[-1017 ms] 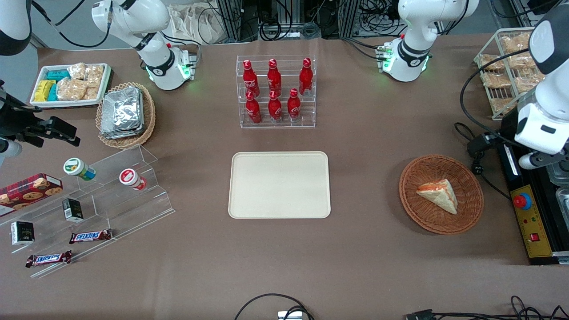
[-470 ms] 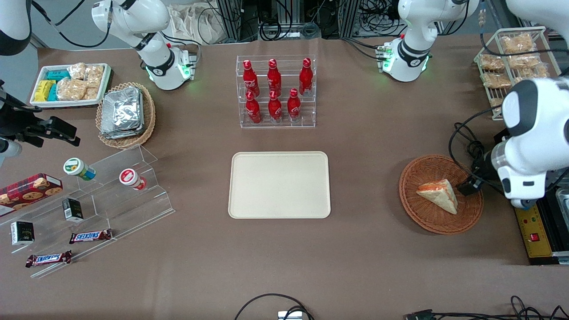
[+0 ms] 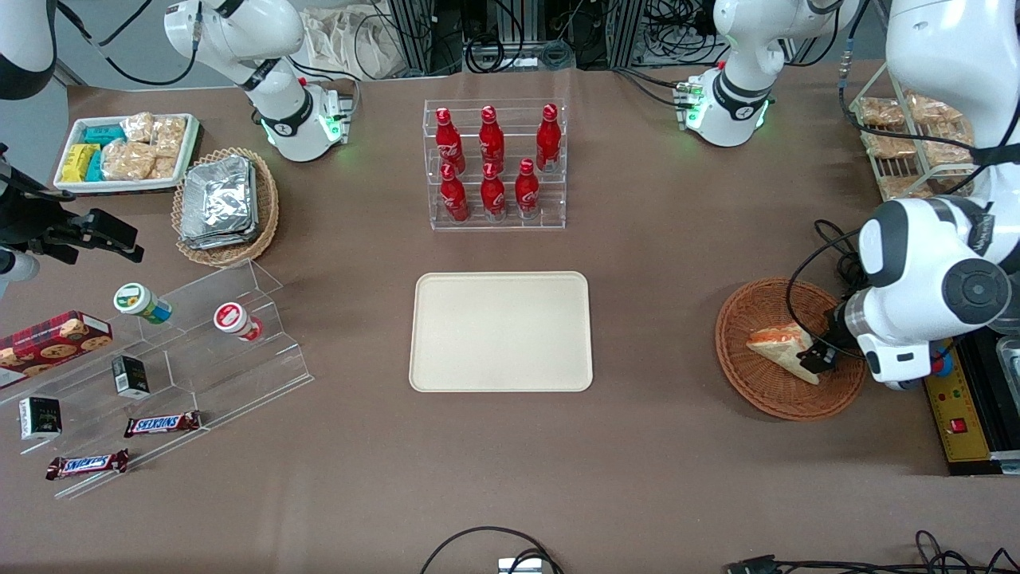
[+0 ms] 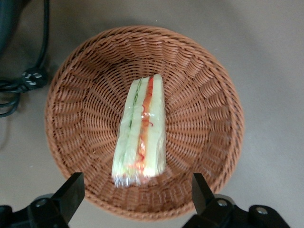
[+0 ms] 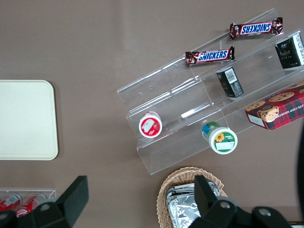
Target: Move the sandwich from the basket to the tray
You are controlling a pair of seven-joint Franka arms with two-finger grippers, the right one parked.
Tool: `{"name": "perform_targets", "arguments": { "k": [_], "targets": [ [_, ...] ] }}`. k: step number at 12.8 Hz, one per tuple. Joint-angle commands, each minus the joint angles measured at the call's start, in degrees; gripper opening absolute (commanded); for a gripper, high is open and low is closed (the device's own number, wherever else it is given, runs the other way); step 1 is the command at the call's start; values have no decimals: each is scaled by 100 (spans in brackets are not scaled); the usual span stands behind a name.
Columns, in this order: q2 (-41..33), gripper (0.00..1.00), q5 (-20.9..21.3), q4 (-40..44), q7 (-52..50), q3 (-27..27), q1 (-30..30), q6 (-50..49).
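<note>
The sandwich point(image 3: 785, 351), a wrapped pale wedge with orange-red and green layers, lies in the reddish-brown wicker basket point(image 3: 749, 383) toward the working arm's end of the table. In the left wrist view the sandwich point(image 4: 140, 133) lies in the middle of the basket point(image 4: 199, 95). My left gripper point(image 3: 821, 355) hangs above the basket, over the sandwich, open and empty, both fingertips point(image 4: 71, 190) wide apart. The cream-beige tray point(image 3: 502, 331) lies bare at the table's middle.
A rack of red bottles point(image 3: 494, 163) stands farther from the camera than the tray. A black cable and plug point(image 3: 849, 267) lie beside the basket. A control box with a red button point(image 3: 952, 399) sits at the table's edge beside it. A wire rack of bagged snacks point(image 3: 908, 143) stands nearby.
The left arm has swung down and toward the basket; its gripper moved from beside the table's edge to above the basket, over the sandwich. The sandwich has not moved.
</note>
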Motion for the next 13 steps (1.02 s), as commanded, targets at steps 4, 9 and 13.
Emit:
{"name": "perform_targets", "arguments": {
  "k": [4,9,13],
  "targets": [
    [-48,100,-64,-593,-106,203,-67,564],
    [207,100,-117,-761,-185,203,-172,1153],
    [304,100,-292,-779,-168,212,-190,1260]
  ]
}}
